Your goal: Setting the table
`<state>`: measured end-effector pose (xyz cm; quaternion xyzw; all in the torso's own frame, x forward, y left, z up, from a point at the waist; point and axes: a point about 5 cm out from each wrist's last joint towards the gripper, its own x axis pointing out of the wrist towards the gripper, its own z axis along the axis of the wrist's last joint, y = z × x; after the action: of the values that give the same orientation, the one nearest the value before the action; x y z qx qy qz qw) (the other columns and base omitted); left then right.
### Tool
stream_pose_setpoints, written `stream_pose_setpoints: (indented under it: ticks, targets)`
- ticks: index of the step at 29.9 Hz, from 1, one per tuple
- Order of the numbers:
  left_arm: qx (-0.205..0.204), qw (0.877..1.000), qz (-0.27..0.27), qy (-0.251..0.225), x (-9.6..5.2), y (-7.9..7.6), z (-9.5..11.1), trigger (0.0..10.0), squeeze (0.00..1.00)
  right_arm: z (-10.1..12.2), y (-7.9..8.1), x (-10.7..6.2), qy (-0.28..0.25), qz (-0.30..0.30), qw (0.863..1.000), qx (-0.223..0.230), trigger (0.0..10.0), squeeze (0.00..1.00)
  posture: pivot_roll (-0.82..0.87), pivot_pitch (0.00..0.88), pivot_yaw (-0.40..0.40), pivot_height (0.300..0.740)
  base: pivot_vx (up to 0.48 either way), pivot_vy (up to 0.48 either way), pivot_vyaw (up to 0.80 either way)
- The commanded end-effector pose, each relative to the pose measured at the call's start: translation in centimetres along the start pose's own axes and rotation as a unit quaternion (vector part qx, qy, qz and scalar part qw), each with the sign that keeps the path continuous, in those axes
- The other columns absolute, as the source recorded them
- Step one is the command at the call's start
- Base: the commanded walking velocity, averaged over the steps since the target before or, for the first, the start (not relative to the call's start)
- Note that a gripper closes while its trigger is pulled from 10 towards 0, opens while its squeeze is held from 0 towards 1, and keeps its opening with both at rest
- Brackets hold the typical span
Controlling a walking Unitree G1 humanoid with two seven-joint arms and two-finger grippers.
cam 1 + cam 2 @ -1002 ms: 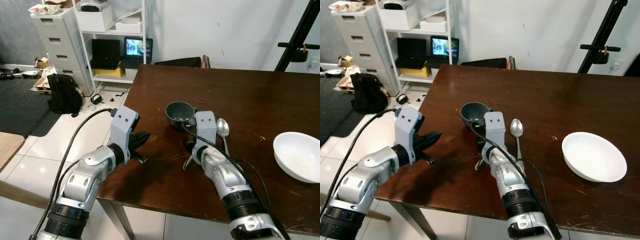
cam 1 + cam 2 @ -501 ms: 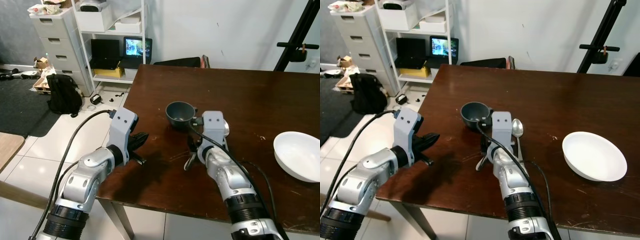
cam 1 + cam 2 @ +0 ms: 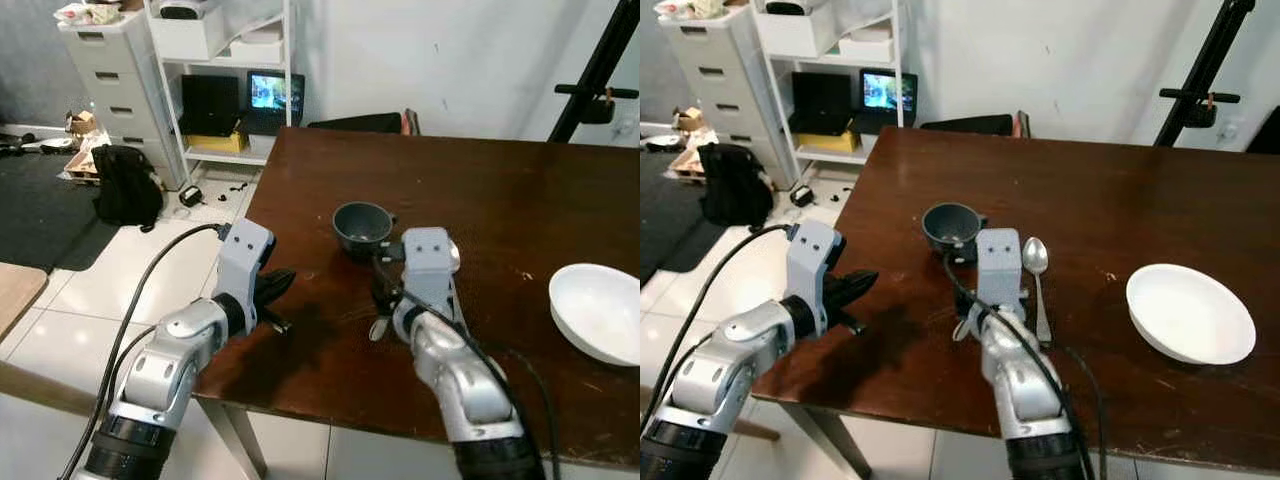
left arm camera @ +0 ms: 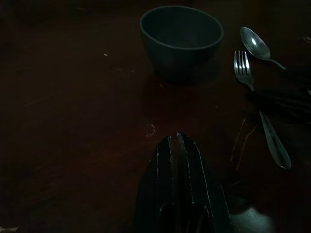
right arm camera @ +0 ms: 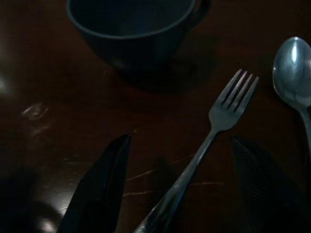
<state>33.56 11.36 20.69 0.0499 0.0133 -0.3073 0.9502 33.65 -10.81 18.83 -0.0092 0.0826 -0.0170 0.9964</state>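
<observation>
While right pincer (image 5: 180, 194) hangs wide over thin silver metal fork (image 5: 214, 131) | step: picking it up | next: lower, squeeze | left pincer (image 4: 177, 145) closed.

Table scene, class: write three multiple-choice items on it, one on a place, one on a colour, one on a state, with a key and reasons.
1. Where does the fork lie?
A. inside the white bowl
B. on the table between the right gripper's open fingers
C. on the floor

2. What colour is the cup?
A. dark grey
B. red
C. yellow

3. How are the left gripper's fingers?
A. spread wide
B. shut on the spoon
C. closed together, holding nothing

Key: B, the right wrist view shows the handle running between the right gripper's two fingers; A, the cup looks dark grey beside the spoon and the white bowl; C, the left wrist view shows the fingers pressed together above the bare table.
</observation>
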Motion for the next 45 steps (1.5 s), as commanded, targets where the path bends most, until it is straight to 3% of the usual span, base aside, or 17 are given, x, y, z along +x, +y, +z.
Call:
stream_pose_setpoints:
  ticks: [1, 16, 22, 29, 36, 45]
  targets:
    - [0.003, 1.000, 0.002, 0.007, -0.3, 0.0, -0.3, 10.0, 0.00, -0.2, -0.3, 0.0, 0.004, -0.026, 1.000, 0.007, 10.0, 0.00, -0.04, 0.179, 0.097, 0.740, 0.000, 0.000, 0.00]
    - [0.002, 1.000, 0.005, 0.011, -0.6, 0.1, -0.5, 10.0, 0.00, -1.7, -1.1, -1.6, 0.031, -0.086, 0.996, 0.007, 10.0, 0.00, -0.04, 0.183, 0.096, 0.740, 0.000, 0.000, 0.00]
    - [0.002, 1.000, 0.005, 0.011, -0.5, 0.1, -0.5, 10.0, 0.00, -3.6, -0.2, -2.1, 0.068, -0.073, 0.995, 0.025, 10.0, 0.00, -0.04, 0.183, 0.094, 0.740, 0.000, 0.000, 0.00]
    - [0.000, 1.000, 0.005, 0.010, -0.4, 0.0, -0.5, 10.0, 0.00, -2.3, 1.2, -0.6, 0.068, -0.030, 0.995, 0.073, 10.0, 0.00, -0.04, 0.177, 0.092, 0.740, 0.000, 0.000, 0.00]
    - [0.001, 1.000, 0.005, 0.008, -0.3, 0.0, -0.4, 10.0, 0.00, -0.8, 0.8, 1.6, 0.062, -0.054, 0.994, 0.066, 10.0, 0.00, -0.05, 0.179, 0.088, 0.740, 0.000, 0.000, 0.00]
    - [-0.001, 1.000, 0.007, 0.008, -0.4, -0.1, -0.5, 10.0, 0.00, -2.1, 0.9, 2.9, 0.096, -0.048, 0.994, 0.030, 9.5, 0.00, -0.05, 0.186, 0.072, 0.740, 0.000, 0.000, 0.00]
